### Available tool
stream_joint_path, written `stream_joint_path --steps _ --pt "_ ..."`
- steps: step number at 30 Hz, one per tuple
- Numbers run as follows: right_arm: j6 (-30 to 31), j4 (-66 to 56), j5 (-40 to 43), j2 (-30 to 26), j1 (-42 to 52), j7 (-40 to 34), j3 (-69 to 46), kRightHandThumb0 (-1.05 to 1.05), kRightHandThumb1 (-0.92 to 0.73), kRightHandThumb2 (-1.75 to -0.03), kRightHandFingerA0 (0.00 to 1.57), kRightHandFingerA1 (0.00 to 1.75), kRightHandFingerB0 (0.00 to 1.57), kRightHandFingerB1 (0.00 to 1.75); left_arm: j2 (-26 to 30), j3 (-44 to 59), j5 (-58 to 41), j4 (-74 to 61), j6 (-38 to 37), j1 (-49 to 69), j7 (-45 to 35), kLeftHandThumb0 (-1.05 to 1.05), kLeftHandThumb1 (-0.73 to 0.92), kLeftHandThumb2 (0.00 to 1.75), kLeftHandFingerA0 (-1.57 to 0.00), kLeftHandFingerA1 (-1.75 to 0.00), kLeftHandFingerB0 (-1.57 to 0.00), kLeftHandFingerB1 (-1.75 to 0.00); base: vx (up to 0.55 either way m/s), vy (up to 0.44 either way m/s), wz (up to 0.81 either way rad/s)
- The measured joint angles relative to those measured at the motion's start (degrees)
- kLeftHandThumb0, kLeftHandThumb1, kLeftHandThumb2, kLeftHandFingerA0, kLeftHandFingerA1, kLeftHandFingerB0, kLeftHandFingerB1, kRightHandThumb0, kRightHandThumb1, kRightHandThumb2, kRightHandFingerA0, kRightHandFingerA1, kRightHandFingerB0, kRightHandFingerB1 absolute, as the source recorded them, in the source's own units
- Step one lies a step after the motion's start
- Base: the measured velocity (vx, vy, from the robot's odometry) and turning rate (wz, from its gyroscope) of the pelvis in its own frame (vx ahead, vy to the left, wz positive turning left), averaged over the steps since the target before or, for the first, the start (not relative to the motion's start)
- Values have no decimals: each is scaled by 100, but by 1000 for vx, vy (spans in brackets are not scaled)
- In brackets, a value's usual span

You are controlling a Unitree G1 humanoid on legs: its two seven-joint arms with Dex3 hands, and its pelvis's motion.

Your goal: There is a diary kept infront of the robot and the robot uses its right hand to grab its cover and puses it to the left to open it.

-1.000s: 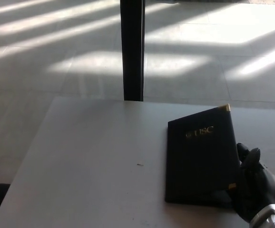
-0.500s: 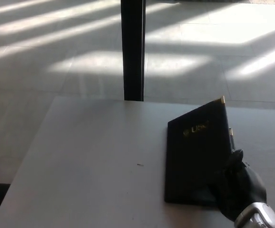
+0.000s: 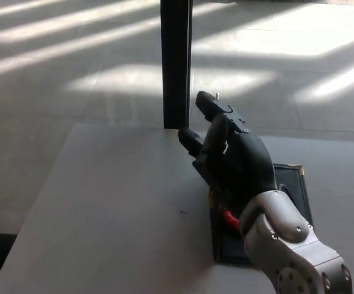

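Diary [image 3: 290, 184] cover could flop shut: my right hand [image 3: 235, 156] hides it, fingers' hold I cannot tell.

We see our right hand [image 3: 235, 156] as a matte black shell with thick, blocky fingers [image 3: 209, 105], a small red detail near the wrist, and a rounded silver-grey forearm [image 3: 290, 245] dotted with screw holes.

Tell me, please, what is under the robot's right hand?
Under the right hand lies the dark diary on the grey table. The hand and forearm cover most of it, so the raised cover cannot be made out.
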Motion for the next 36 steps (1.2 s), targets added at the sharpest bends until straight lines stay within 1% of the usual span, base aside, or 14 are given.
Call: stream_joint_path --steps 1,8,9,11,12,14,18,19,20,21,22,24,34,36 --pt "-11 38 -97 -41 -28 0 144 -90 -80 -119 11 58 0 43 0 -21 4 0 0 -1 0 -72 78 63 -42 -46 -38 -40 0 0 0" --pt "-301 571 -700 -365 -176 99 1093 -95 -80 -120 2 52 9 35 4 -151 101 -1 0 -134 8 -71 77 64 -40 -46 -34 -40 0 0 0" --pt "-363 669 -761 -379 -192 117 1160 -92 -92 -77 21 66 0 32 4 -169 109 -1 -1 -152 9 -69 63 104 -39 -59 -23 -49 0 0 0" --pt "-472 895 -881 -392 -229 137 1297 -89 -92 -75 15 61 0 32 4 -202 127 0 -1 -188 9 -71 77 66 -40 -44 -35 -39 0 0 0" --pt "-514 1000 -928 -395 -234 146 1359 -94 -91 -77 22 68 0 30 5 -214 133 1 -1 -198 10 -66 63 104 -39 -59 -24 -50 0 0 0" --pt "-629 1194 -1006 -394 -244 162 1425 -91 -76 -116 11 59 3 28 4 -230 139 1 -1 -203 9 -68 80 64 -43 -43 -38 -39 0 0 0" --pt "-876 1475 -1104 -399 -244 212 1410 -93 -77 -119 12 56 0 36 12 -268 169 6 -1 -217 10 -71 64 104 -39 -57 -24 -48 -2 2 8" --pt "-936 1546 -1123 -401 -243 240 1370 -94 -91 -76 12 49 6 32 24 -292 188 17 -2 -222 9 -68 63 104 -38 -57 -24 -49 0 8 11" --pt "-982 1604 -1139 -402 -237 267 1337 -94 -91 -76 12 49 6 32 28 -317 202 31 -5 -225 9 -68 63 104 -38 -57 -24 -49 4 3 11" --pt "-1042 1636 -1177 -410 -203 294 1296 -92 -76 -117 9 52 1 40 30 -367 219 34 -7 -222 5 -67 62 104 -38 -57 -25 -49 3 10 15" --pt "-1093 1672 -1210 -411 -182 316 1265 -93 -92 -73 15 46 10 32 30 -406 227 35 -8 -217 1 -70 65 105 -39 -57 -25 -48 6 3 13" --pt "-1230 1782 -1245 -411 -151 380 1184 -82 -75 -115 1 46 9 37 32 -503 262 9 -9 -195 -5 -69 79 66 -41 -43 -36 -38 -17 8 9" --pt "-1450 3307 -985 -534 1 586 -280 -93 -80 -121 6 32 6 26 29 -718 322 -48 -9 -124 -32 -70 63 102 -37 -57 -29 -51 -1 -2 -4" --pt "-1519 3558 -852 -526 -87 649 -676 -84 -74 -120 0 40 0 32 31 -754 326 -68 -8 -133 -36 -67 78 64 -41 -42 -40 -39 0 0 0"
